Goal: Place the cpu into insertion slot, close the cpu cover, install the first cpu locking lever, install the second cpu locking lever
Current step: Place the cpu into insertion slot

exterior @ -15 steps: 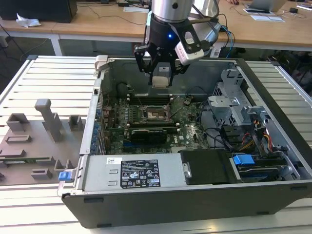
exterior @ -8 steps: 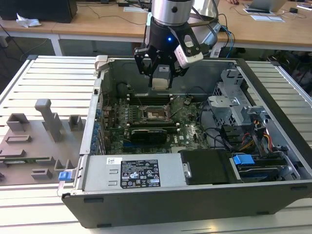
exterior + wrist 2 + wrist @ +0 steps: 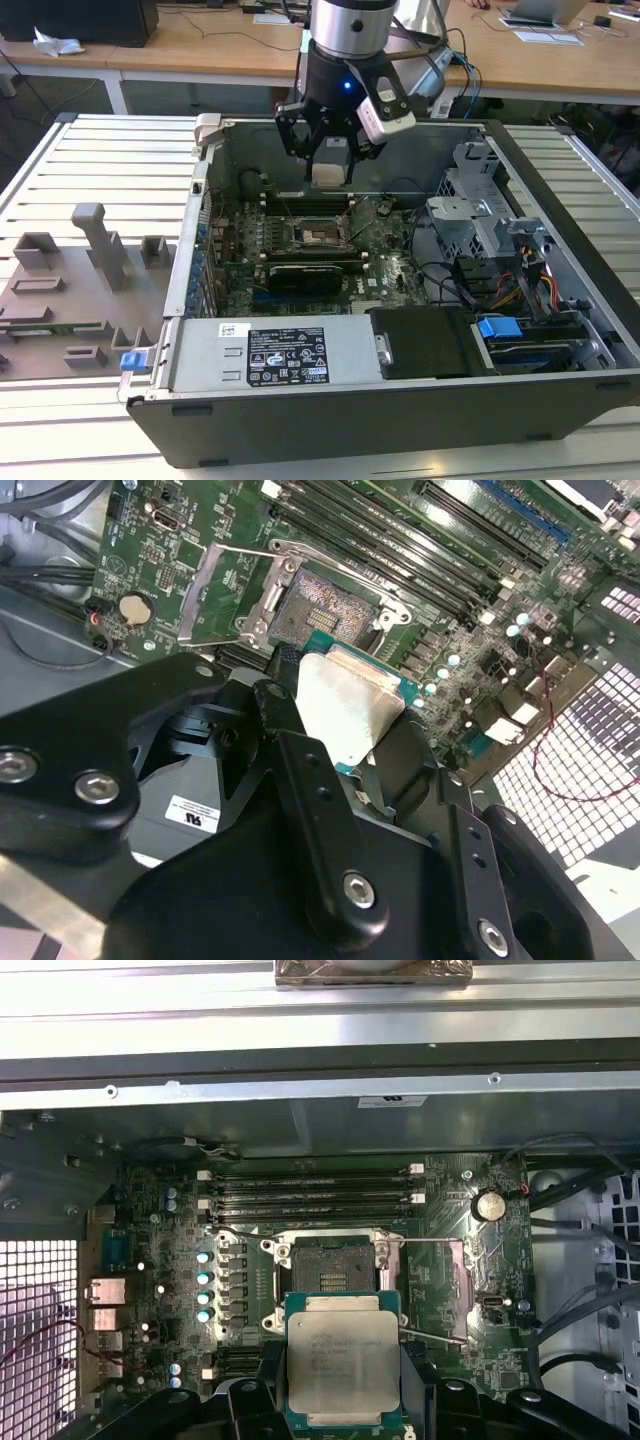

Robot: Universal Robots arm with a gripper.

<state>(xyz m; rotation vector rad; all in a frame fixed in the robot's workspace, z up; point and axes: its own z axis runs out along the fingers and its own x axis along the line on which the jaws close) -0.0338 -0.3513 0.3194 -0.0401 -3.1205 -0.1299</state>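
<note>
Gripper, clamped on the cpu, hovers near the empty insertion slot (cpu cover swung open); all four steps remain.

- white label on the silver power supply: print's too tiny, nothing readable
- cpu top: faint etched lines, can't make them out

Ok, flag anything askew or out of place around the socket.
Nothing stands out. The gripper holds the cpu square to the insertion slot, above it and apart; the cpu cover is swung open.
</note>
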